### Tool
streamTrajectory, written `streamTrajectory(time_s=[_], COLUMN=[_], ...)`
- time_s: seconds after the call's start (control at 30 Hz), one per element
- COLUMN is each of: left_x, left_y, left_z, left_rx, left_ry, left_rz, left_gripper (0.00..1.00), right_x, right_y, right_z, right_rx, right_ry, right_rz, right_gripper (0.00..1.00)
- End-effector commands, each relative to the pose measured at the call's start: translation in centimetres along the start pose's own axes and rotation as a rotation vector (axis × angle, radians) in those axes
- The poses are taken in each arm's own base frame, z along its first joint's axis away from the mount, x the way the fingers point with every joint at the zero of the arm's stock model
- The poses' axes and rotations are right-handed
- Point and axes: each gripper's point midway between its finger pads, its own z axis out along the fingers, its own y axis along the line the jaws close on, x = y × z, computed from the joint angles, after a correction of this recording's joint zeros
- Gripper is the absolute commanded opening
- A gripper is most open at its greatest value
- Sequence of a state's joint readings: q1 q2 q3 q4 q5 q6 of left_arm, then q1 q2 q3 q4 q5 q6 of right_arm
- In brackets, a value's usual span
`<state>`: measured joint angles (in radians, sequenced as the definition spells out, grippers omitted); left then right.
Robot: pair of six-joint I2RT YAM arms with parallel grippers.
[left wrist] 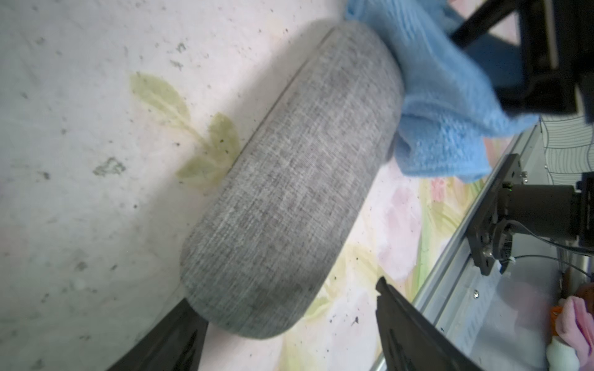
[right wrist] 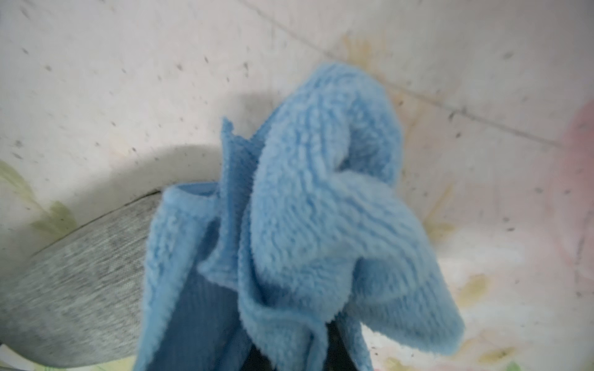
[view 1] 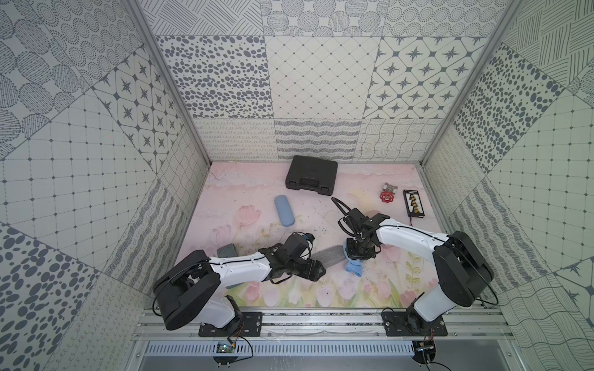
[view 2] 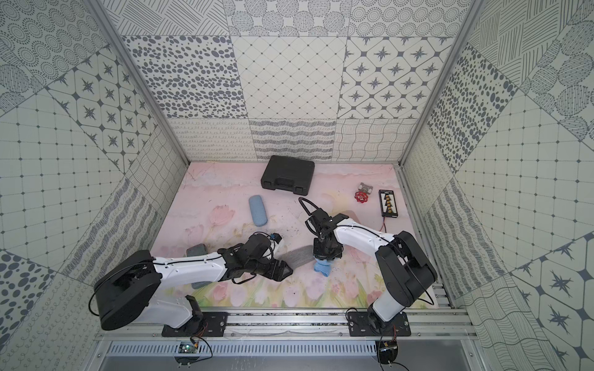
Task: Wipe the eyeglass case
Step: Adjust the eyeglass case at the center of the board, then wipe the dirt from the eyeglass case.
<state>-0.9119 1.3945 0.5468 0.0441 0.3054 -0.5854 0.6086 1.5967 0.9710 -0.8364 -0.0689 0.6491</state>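
Note:
A grey fabric eyeglass case (view 1: 328, 255) (view 2: 299, 255) lies on the flowered mat between my two grippers. In the left wrist view the case (left wrist: 289, 192) fills the middle. My left gripper (left wrist: 286, 294) (view 1: 320, 270) is open around its near end, with one finger beside the case and the other well apart from it. My right gripper (view 1: 353, 257) (view 2: 324, 257) points down, shut on a fluffy blue cloth (view 1: 353, 267) (right wrist: 321, 208). The cloth (left wrist: 450, 112) drapes over the far end of the case (right wrist: 74, 289) and hides the right jaws.
A blue-grey oblong case (view 1: 284, 211) lies farther back on the left. A black tool case (view 1: 311, 175) sits by the back wall. A red valve wheel (view 1: 386, 196) and a black connector board (view 1: 413, 203) lie at the back right. A dark teal block (view 1: 226, 250) rests beside my left arm.

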Motion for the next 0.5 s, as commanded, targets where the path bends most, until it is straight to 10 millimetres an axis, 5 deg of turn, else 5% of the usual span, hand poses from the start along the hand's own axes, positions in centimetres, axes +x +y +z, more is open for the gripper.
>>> streamTrajectory(time_s=[0.0, 0.17, 0.3, 0.47], left_x=[-0.1, -1.0, -2.4, -2.4], left_y=[-1.3, 0.8, -0.6, 0.4], left_z=[-1.1, -3.3, -2.3, -0.7], left_rx=[0.024, -0.17, -0.188, -0.27], left_ry=[-0.006, -0.006, 0.0, 0.114], left_rz=[0.0, 0.187, 0.417, 0.608], left_gripper=[0.86, 0.88, 0.9, 0.92], right_x=[-1.2, -2.7, -2.5, -1.2], right_y=[-1.6, -3.8, -1.0, 1.7], right_z=[-1.8, -5.6, -6.2, -5.5], right_rx=[0.051, 0.145, 0.013, -0.054], right_ry=[-0.047, -0.149, -0.152, -0.133], right_rz=[-0.068, -0.119, -0.115, -0.128], right_gripper=[0.0, 0.0, 0.0, 0.0])
